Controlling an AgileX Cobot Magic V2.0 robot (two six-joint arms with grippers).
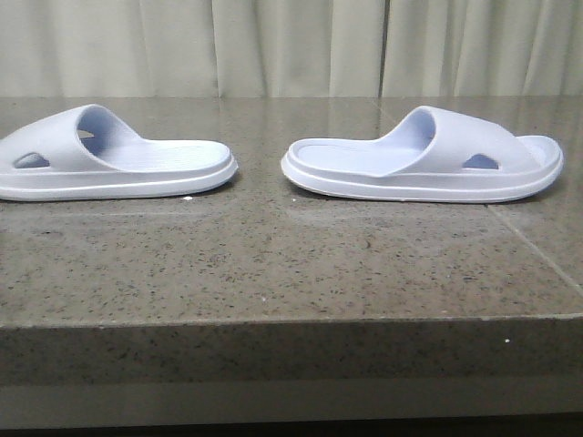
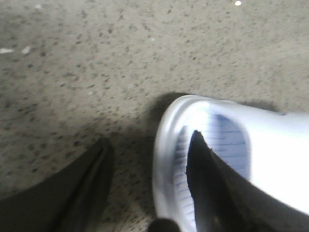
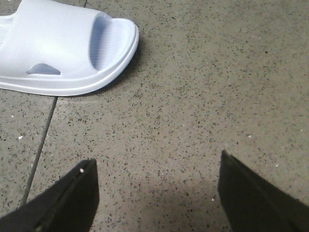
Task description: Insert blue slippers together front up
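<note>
from the front i am seeing the two blue slippers lying soles down on the stone table, heels facing each other with a gap between — the left slipper and the right slipper; neither arm is showing here. they are looking like light, springy foam, so i am judging the strap or sole rim the best hold. in the left wrist view my left gripper is standing spread, one finger over the slipper's open end, the other outside on the table. in the right wrist view my right gripper is standing spread wide over bare stone, its slipper well apart — nothing held.
</note>
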